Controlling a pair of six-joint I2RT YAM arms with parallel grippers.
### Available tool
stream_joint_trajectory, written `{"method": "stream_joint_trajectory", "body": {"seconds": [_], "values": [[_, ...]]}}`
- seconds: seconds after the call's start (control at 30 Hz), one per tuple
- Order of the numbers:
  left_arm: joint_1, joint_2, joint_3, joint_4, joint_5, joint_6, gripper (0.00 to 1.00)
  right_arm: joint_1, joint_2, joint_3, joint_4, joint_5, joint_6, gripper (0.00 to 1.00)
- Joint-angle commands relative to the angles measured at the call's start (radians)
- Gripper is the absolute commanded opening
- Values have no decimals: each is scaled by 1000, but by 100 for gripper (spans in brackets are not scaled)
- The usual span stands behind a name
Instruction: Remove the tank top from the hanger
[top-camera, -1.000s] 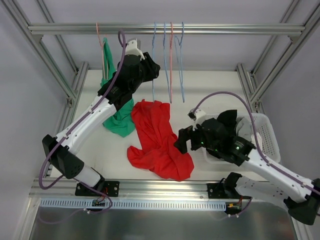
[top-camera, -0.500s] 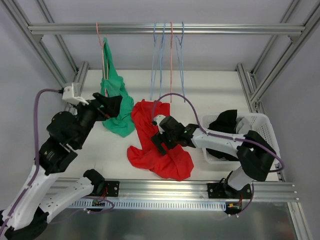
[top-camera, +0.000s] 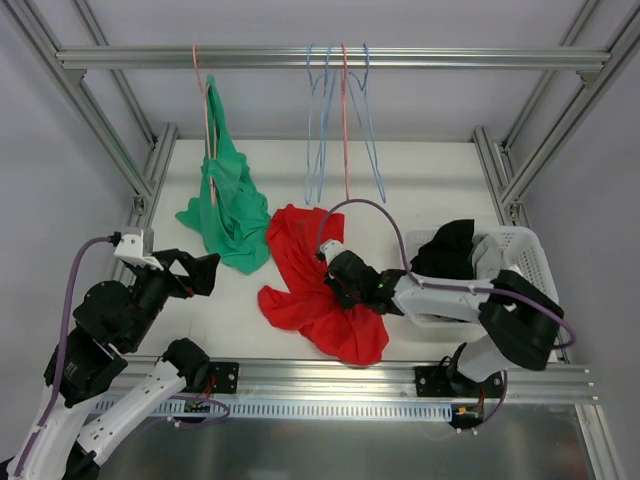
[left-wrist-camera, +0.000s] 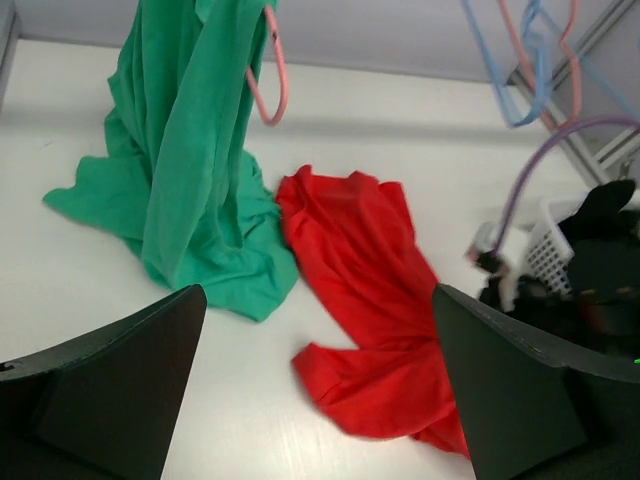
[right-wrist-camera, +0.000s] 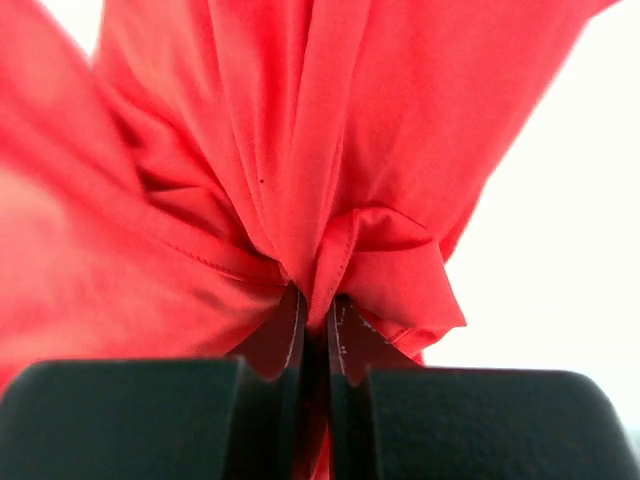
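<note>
My left arm (top-camera: 130, 405) and right arm (top-camera: 440, 292) are white tubes with bulky black joints. A purple cable (top-camera: 68, 300) loops from each wrist. My left gripper (left-wrist-camera: 318, 290) has broad matte-black fingers (left-wrist-camera: 120, 380). The right gripper (right-wrist-camera: 315, 340) seems black too, blurred this close.

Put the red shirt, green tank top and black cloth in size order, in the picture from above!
1. Red shirt and green tank top: about alike. The green one hangs nearer the camera, so I won't rank them.
2. Black cloth in the basket: smallest, though partly hidden.
</note>
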Motion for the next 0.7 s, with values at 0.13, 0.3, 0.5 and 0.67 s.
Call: {"method": "stream_joint_trajectory", "body": {"seconds": [0.13, 0.3, 0.5, 0.67], "values": [[6, -112, -149, -26, -33, 66, 99, 6, -516, 39, -218, 106, 44, 0], [6, -126, -152, -26, -45, 65, 99, 3, -738, 210, -488, 235, 44, 0], [6, -152, -155, -26, -64, 62, 99, 0, -855, 459, -746, 408, -11, 0], [6, -168, -158, -27, -61, 54, 99, -8, -780, 707, -878, 634, -114, 0]]}}
